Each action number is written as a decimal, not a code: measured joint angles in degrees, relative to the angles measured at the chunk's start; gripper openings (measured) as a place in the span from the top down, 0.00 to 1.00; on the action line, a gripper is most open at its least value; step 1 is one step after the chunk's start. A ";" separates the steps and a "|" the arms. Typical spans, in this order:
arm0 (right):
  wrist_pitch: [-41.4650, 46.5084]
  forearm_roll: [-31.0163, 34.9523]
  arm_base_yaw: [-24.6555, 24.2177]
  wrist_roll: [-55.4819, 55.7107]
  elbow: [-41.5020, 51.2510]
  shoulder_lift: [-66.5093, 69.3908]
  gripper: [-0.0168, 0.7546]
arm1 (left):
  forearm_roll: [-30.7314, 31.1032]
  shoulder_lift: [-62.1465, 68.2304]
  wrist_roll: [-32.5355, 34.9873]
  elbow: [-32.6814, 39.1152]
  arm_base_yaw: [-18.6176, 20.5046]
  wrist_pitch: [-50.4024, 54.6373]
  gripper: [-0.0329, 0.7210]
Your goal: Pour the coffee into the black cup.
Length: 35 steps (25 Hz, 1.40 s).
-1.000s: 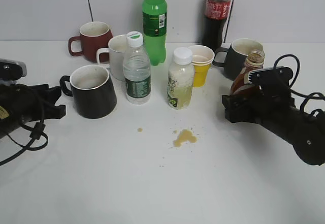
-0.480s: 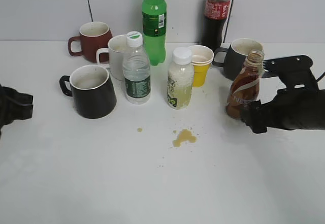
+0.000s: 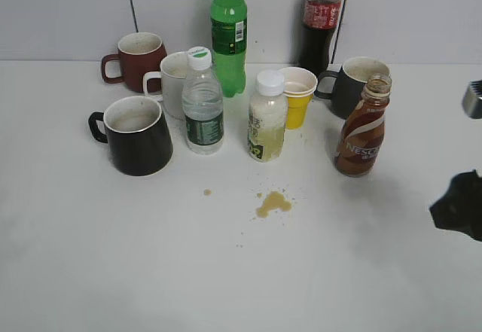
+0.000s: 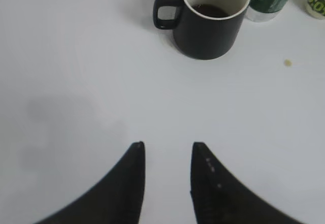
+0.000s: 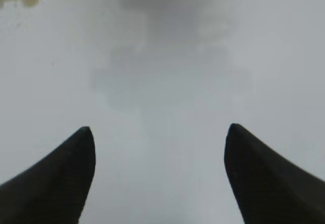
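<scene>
The coffee bottle (image 3: 363, 129) is being left standing upright on the white bench (image 3: 151, 272), over toward the right edge and about halfway back, with no cap on it. Nothing is holding it. Some brown drink is being kept inside it, so it is not being seen as empty. The black cup (image 3: 138, 135) is being left near the left edge, well apart from the bottle, with its handle pointing left. In the left wrist view a dark drink is being seen at the bottom of the black cup (image 4: 212, 17), so the pouring is being judged as done, or mostly done; how full the cup is cannot be told. The right gripper (image 5: 160, 135) is being held wide open over bare bench with nothing between its fingers, and in the exterior view only a dark bit of it (image 3: 458, 213) is being seen at the right edge, apart from the bottle. The left gripper (image 4: 166, 148) is being held a little open and empty, high over the bench near the front left, pointing at the cup from well away. A small brown spill (image 3: 273, 203) is lying in the middle of the bench. Little is being judged as left to do, other than both arms being parked.
</scene>
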 joint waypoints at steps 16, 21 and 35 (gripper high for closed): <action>30.83 -2.41 0.00 -2.20 0.14 -44.55 0.23 | -0.67 -28.01 3.63 3.60 0.00 19.00 0.64; 29.60 -2.41 0.00 -3.11 3.17 -52.84 0.23 | -0.69 -28.29 3.74 3.70 0.00 18.81 0.64; 29.28 -1.82 0.00 -3.33 3.63 -54.89 0.23 | -0.80 -28.29 3.74 3.70 0.00 18.81 0.64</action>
